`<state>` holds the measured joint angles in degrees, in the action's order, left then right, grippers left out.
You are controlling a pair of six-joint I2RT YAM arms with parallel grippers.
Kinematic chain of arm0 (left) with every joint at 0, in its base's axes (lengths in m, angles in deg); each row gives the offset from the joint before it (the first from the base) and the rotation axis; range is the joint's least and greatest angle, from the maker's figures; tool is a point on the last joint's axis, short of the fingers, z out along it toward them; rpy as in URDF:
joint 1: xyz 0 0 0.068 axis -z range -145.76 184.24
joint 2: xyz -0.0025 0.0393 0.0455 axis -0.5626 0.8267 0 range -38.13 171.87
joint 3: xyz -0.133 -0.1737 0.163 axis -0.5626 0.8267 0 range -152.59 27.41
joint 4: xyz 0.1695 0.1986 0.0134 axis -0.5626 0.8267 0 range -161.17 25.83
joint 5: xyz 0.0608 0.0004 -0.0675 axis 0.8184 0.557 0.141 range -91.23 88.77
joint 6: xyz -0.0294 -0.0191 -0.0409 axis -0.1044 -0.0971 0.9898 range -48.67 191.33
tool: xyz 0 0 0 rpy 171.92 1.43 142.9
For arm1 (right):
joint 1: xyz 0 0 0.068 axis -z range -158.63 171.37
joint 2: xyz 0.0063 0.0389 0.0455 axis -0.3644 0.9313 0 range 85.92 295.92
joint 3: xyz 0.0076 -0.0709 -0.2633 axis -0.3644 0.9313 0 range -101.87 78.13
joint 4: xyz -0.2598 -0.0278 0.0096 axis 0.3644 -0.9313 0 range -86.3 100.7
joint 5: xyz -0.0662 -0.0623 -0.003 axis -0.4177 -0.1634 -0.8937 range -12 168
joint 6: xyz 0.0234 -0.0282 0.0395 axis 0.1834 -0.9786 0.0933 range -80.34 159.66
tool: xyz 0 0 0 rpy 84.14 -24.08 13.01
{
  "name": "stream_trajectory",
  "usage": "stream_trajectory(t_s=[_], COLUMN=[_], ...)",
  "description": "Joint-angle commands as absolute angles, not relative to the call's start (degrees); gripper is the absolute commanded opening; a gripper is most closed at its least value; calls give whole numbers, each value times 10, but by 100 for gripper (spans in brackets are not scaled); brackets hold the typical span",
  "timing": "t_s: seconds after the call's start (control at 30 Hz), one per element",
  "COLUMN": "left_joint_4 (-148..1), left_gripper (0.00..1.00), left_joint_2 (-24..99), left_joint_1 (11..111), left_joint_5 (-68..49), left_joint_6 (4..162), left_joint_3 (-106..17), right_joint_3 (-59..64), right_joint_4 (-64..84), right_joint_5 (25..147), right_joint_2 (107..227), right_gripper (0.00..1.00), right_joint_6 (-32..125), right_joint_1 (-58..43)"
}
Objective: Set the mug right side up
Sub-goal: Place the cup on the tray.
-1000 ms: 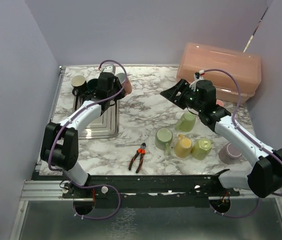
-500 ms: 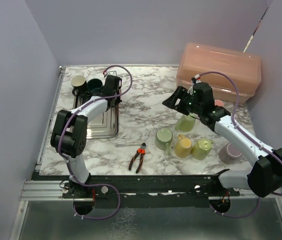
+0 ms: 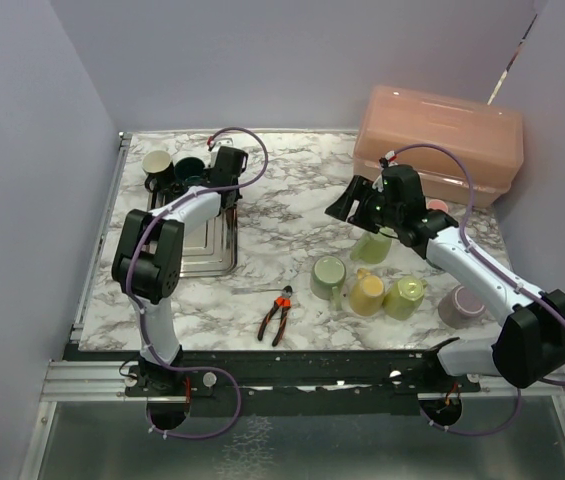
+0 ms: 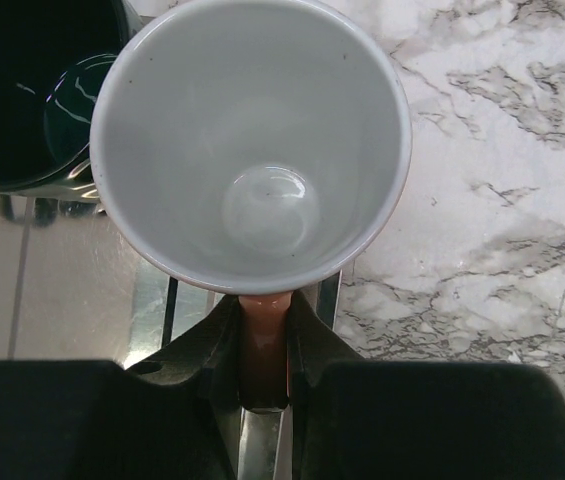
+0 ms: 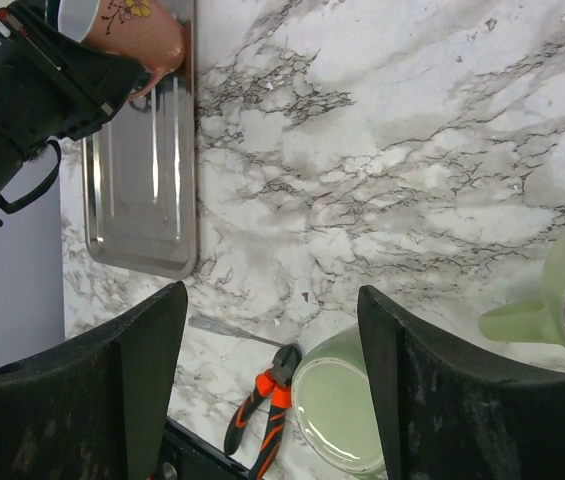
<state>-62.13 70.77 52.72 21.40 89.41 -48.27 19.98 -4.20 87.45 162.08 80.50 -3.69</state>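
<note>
A pink mug (image 4: 252,150) with a white inside is held by its handle (image 4: 263,350), with my left gripper (image 4: 264,318) shut on that handle. Its mouth faces the left wrist camera, over the back right corner of the metal tray (image 4: 52,300). From the right wrist, the mug's flowered pink side (image 5: 137,28) shows beside the tray. From above, my left gripper (image 3: 225,168) covers most of the mug. My right gripper (image 3: 350,204) hangs open and empty (image 5: 272,300) above the marble, near the green mugs.
A dark green mug (image 3: 188,170) and a cream-lined dark mug (image 3: 156,163) stand at the tray's back. Green mugs (image 3: 372,243) (image 3: 328,277) (image 3: 404,297), a yellow mug (image 3: 367,292) and a mauve one (image 3: 459,306) cluster at the right. Orange pliers (image 3: 277,313) lie near the front. A pink box (image 3: 439,140) sits at the back right.
My left arm has swung its elbow inward and lowered the gripper, turning the pink mug with it. The right gripper has shifted slightly and stays open.
</note>
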Motion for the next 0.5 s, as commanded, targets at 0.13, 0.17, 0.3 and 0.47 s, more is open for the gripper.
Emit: stream_trajectory(t_s=[0.13, 0.17, 0.3, 0.47], left_joint_4=[-661, -667, -680, -680], left_gripper=[0, 0, 0, 3], left_joint_2=[742, 747, 768, 788], left_joint_1=[524, 524, 521, 517], left_joint_5=[232, 225, 209, 199], left_joint_6=[883, 882, 886, 901], left_joint_3=[-517, -517, -533, -551], right_joint_3=[179, 180, 181, 181], right_joint_4=[-59, -58, -53, -53], right_joint_5=[862, 863, 871, 870], right_joint_2=[1627, 1628, 1630, 1628], right_gripper=[73, 73, 73, 73], right_joint_6=[793, 794, 795, 792], right_joint_1=[-39, -39, -39, -39])
